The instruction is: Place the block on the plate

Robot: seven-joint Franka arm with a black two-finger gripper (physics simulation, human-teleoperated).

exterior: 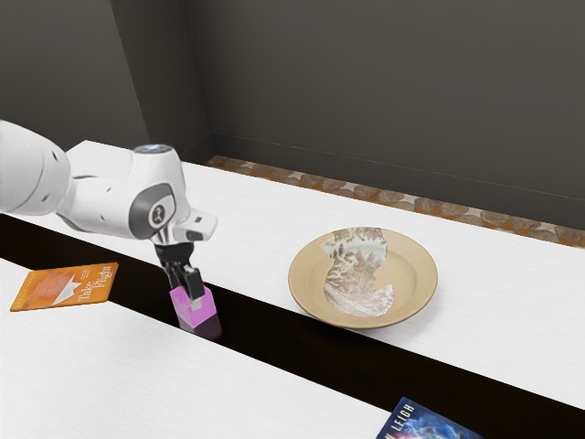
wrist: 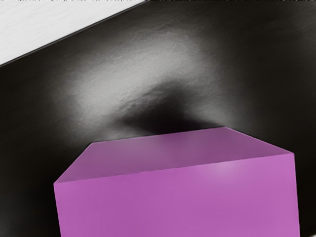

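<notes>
Dark grey walls (exterior: 384, 82) meet behind a white table (exterior: 247, 210), with a band of brown, mottled floor (exterior: 439, 208) showing along the table's far edge. A glossy black strip (exterior: 283, 327) runs lengthwise across the tabletop.

The black gripper (exterior: 190, 299) is down at the pink-purple block (exterior: 206, 307), over that strip, its tip overlapping the block in the exterior view. How far open it is, and whether it has hold of the block, I cannot tell. In the wrist view the block looms large, close under the hand, with one side face sloping away toward the black surface and a soft pale sheen lying beyond it. A darker reflection adjoins the block's lower edge in the exterior view; I cannot tell whether the block rests on the strip or sits just above it.

The orange book (exterior: 55, 291) lies flat on the exterior view's left, near the gripper, partly on the black strip. The round tan plate (exterior: 416, 279) is well apart from the block, toward the exterior view's right, a pale patterned patch across its middle. Farther out, a blue book (exterior: 425, 424) is cut off by the exterior view's lower edge.
</notes>
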